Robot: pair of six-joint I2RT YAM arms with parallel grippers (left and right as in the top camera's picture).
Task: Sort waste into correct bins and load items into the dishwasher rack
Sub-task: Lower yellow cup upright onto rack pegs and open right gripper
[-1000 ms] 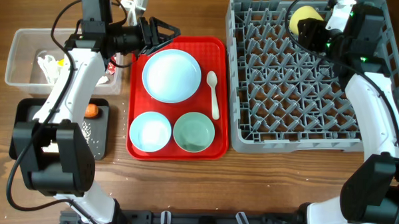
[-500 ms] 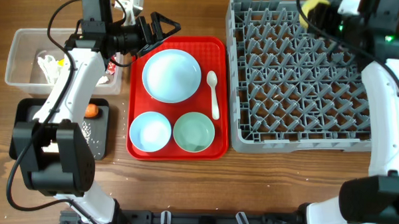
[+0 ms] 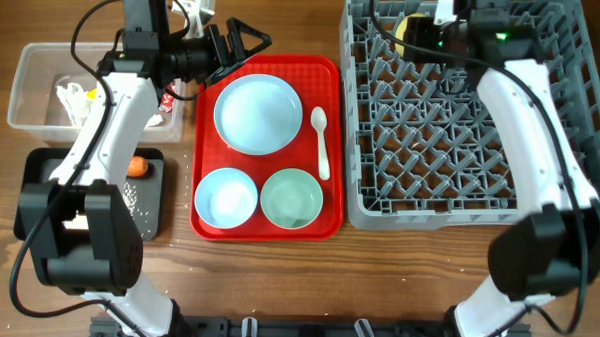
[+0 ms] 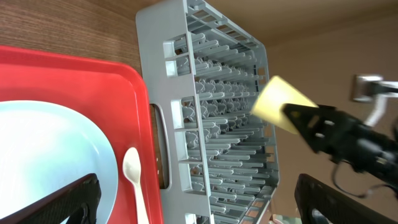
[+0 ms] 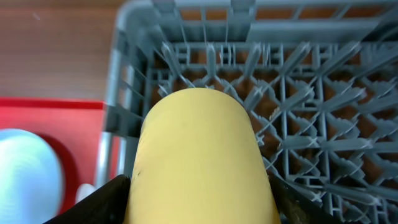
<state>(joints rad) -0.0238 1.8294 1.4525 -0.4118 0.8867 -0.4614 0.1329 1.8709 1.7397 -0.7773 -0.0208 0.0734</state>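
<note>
My right gripper (image 3: 417, 35) is shut on the yellow cup (image 5: 199, 155) and holds it above the far left corner of the grey dishwasher rack (image 3: 457, 199). The cup also shows in the overhead view (image 3: 405, 27) and in the left wrist view (image 4: 281, 106). My left gripper (image 3: 246, 39) is open and empty above the far left corner of the red tray (image 3: 318, 229). On the tray lie the pale blue plate (image 3: 258, 112), two bowls (image 3: 226, 198) (image 3: 292, 198) and the white spoon (image 3: 322, 139). The clear tub (image 3: 33, 79) holds white tissue. The black tray (image 3: 149, 208) holds the carrot (image 3: 136, 167) and rice.
The rack (image 4: 211, 118) fills the right half of the table and reaches its far edge. The tub and black tray stand at the left, under my left arm. A red wrapper piece (image 3: 168, 102) lies at the tub's right end.
My right arm has swung left along the rack's far edge, carrying the yellow cup from near the middle to the far left corner. My left arm has stayed still.
</note>
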